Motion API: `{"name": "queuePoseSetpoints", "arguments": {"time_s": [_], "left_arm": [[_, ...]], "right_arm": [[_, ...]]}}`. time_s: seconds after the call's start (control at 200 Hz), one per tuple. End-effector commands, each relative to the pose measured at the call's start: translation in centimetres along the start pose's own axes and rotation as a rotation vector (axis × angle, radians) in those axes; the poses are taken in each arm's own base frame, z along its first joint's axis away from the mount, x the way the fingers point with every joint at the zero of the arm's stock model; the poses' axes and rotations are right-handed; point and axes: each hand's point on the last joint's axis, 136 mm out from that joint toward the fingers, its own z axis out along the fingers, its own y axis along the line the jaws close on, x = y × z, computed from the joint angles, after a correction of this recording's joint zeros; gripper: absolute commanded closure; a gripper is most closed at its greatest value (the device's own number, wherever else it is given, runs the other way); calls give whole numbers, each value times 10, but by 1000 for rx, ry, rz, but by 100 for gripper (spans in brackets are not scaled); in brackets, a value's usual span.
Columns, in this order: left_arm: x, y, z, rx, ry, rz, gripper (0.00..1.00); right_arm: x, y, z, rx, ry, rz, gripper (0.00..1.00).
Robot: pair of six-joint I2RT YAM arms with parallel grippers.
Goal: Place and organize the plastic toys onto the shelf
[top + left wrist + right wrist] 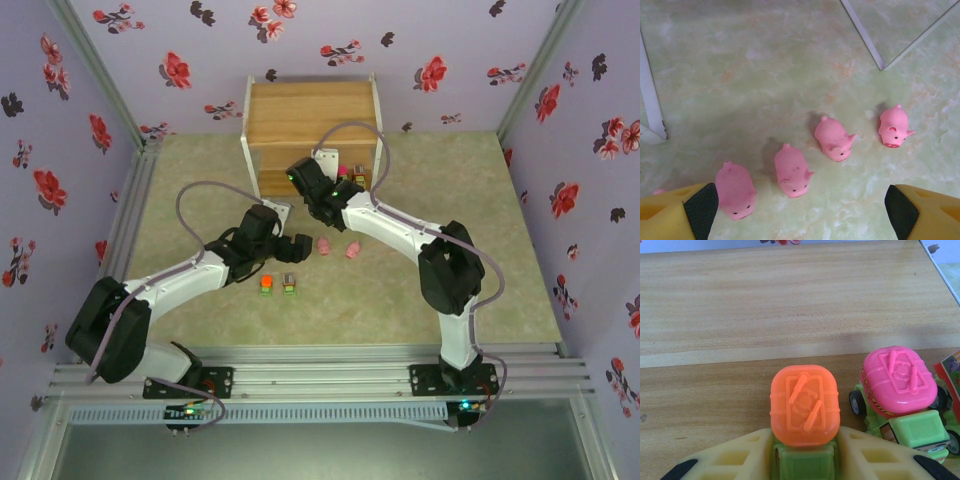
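Observation:
My right gripper [804, 462] is shut on a blocky toy with an orange top [805, 406] and a green base, held just over the lower board of the wooden shelf [715, 390]. A pink-topped blocky toy [897, 380] stands on that board just to the right. From above, the right gripper [312, 192] reaches into the shelf [310, 115]. My left gripper [800, 220] hangs open over the mat above a row of pink pigs [792, 171], [735, 190], [834, 139]; a further pig [894, 128] lies at the right.
An orange-topped toy [266, 284] and a grey-topped toy [290, 283] stand on the mat near the left arm. Two pigs [323, 245], [352, 249] lie beside the left gripper [300, 246]. A white shelf leg [652, 100] stands at the left of the pigs.

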Motion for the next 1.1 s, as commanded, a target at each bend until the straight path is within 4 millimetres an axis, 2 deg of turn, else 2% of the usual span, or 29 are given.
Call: {"name": "queuePoseSetpoints", "arguments": {"time_s": [0.0, 0.355, 0.72, 0.905, 1.095], "left_arm": [[0, -6, 0, 24, -3, 29, 9], [0, -6, 0, 25, -4, 29, 9], [0, -6, 0, 25, -5, 28, 9], [0, -5, -1, 21, -5, 30, 9], [-3, -4, -3, -54, -25, 89, 8]], "right_arm": [[-3, -2, -4, -8, -7, 4, 87], [-12, -1, -16, -14, -30, -7, 85], [-24, -4, -50, -30, -77, -9, 84], [-14, -14, -72, -41, -88, 0, 84], [13, -29, -94, -48, -77, -16, 83]]}}
